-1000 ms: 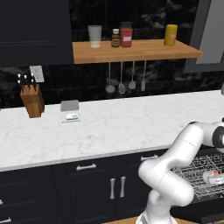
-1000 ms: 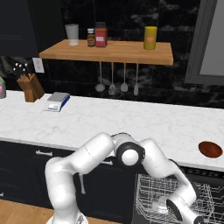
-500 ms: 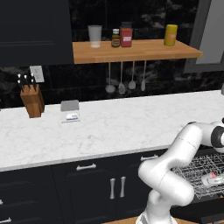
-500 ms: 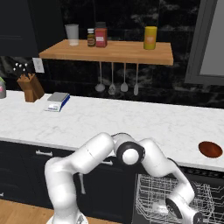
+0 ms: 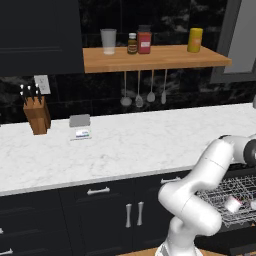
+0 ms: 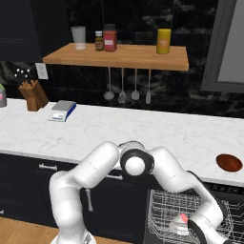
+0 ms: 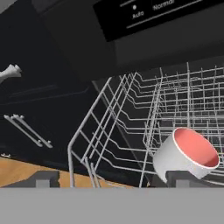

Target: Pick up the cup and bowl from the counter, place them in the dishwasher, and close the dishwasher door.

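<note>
The cup (image 7: pixel 186 156) is lying tilted on its side in the wire rack (image 7: pixel 131 127) of the dishwasher (image 6: pixel 190 214), pink inside showing. Whether the jaws are gripping it or released, I cannot tell. The bowl (image 6: pixel 229 162) is sitting on the counter (image 6: pixel 119 133).

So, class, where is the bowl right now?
In the right base view, the bowl sits on the counter at the far right, above the open dishwasher.
</note>
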